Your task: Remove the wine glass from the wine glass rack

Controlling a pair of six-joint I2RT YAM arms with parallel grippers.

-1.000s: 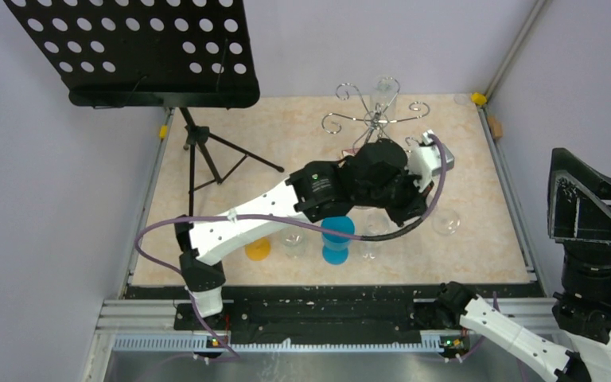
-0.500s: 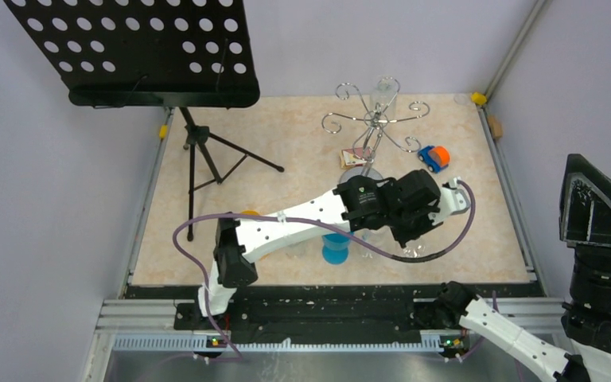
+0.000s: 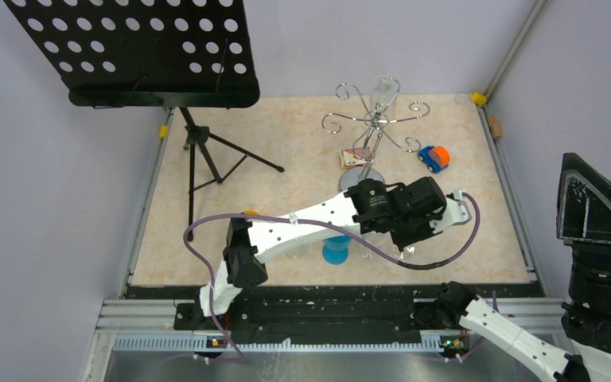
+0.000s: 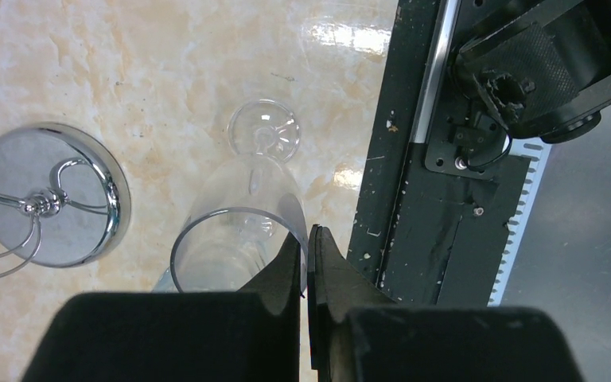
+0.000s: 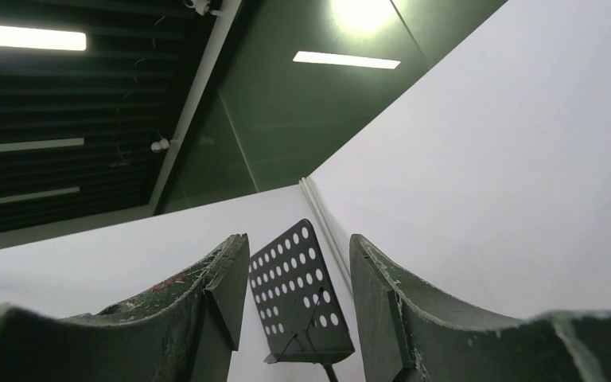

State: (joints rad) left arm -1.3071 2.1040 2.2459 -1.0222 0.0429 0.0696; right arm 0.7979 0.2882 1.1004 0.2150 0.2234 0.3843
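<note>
the left gripper (image 4: 308, 240) has its jaws clamped on the wine glass (image 4: 235, 211) rim, just near of the wine glass rack (image 4: 79, 183) base; the right gripper (image 5: 298, 245) gapes, empty.

The wine glass (image 4: 243, 203), clear and stemmed, is being held by its rim in the closed left gripper (image 4: 308, 239), with its round foot pointing toward the table. Just beside it, the wine glass rack (image 3: 375, 121), chrome wire with curled arms, is standing upright on its shiny disc base.

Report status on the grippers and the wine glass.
Left gripper shut on wine glass rim. Right gripper open, empty. Wine glass off the rack, near table's front edge. Nothing blocking it.
</note>
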